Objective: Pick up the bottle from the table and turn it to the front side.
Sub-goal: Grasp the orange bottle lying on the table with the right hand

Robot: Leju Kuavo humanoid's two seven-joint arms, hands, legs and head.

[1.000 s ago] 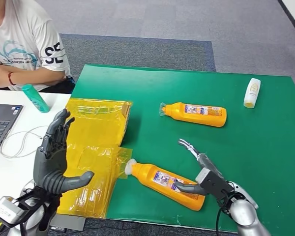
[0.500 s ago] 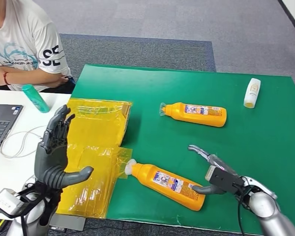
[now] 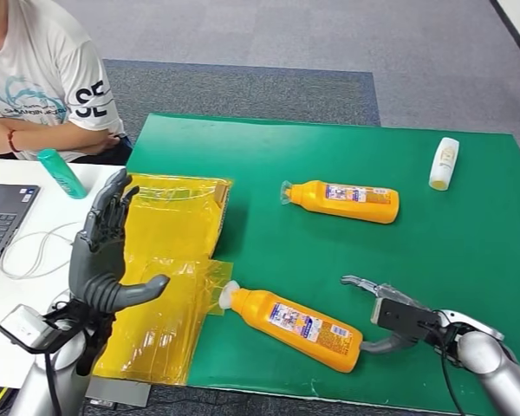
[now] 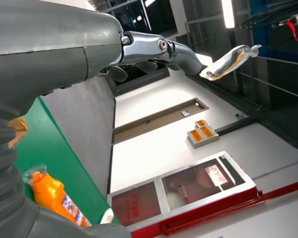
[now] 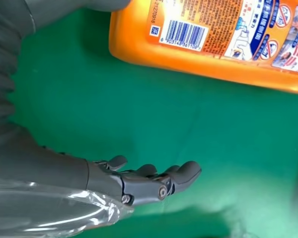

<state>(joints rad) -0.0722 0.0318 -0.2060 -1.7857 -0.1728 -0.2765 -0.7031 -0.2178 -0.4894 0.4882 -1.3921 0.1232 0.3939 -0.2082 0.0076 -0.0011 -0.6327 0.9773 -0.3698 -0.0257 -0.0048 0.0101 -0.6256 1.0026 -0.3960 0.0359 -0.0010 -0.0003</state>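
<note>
— Where's the bottle?

— The near orange detergent bottle (image 3: 290, 327) lies flat on the green mat (image 3: 388, 251), long axis running left-far to right-near, cap toward the yellow bag (image 3: 165, 269).

— Which hand?

— My right hand (image 3: 392, 316), open, sits just beside its base. My left hand (image 3: 104, 256) is raised, open, well apart.

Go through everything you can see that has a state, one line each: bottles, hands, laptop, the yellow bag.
near orange bottle: lying on its side, barcode label up, capped, not held.
far orange bottle: lying on its side, capped.
white bottle: lying on its side.
teal bottle: lying tilted on the white desk.
right hand: open beside the near bottle's base.
left hand: open, raised, empty.
laptop: lid open.
yellow bag: lying flat.
</note>
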